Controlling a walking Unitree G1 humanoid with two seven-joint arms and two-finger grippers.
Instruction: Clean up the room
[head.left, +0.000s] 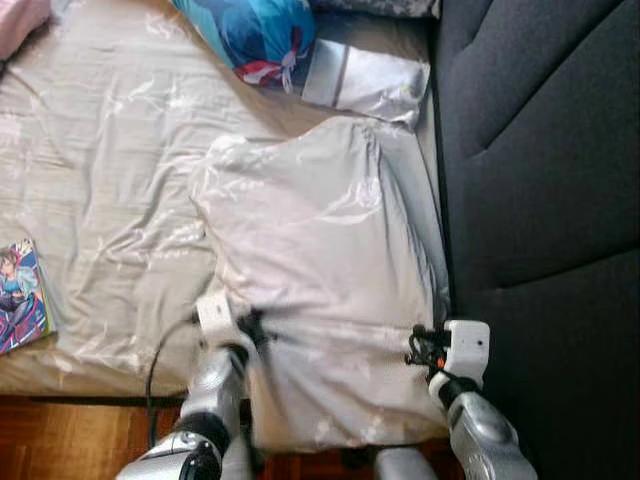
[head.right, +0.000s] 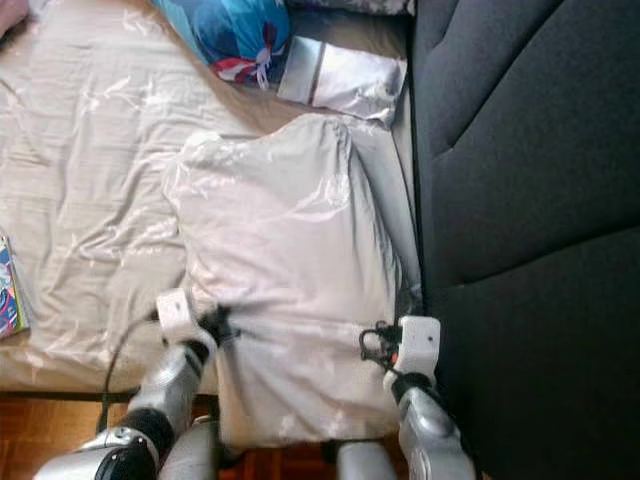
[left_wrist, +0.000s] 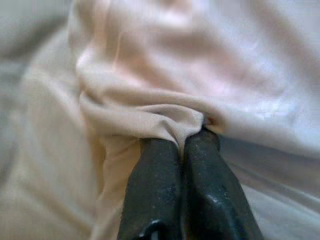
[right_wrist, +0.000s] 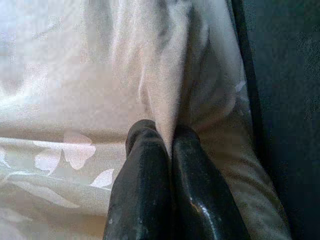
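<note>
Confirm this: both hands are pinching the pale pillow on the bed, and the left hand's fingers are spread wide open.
Wrong on the fingers. The left wrist view shows the left hand shut, with a fold of the pale pillow clamped between its fingers. The right hand is pinching the pillow too, on the bed.

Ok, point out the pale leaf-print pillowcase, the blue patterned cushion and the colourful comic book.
pale leaf-print pillowcase (head.left: 320, 250), left eye view, middle of the fabric
blue patterned cushion (head.left: 250, 35), left eye view, its blue face
colourful comic book (head.left: 20, 295), left eye view, cover

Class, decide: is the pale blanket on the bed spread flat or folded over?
Folded over: the blanket lies doubled on the bed, both tools pinching its near edge.
</note>
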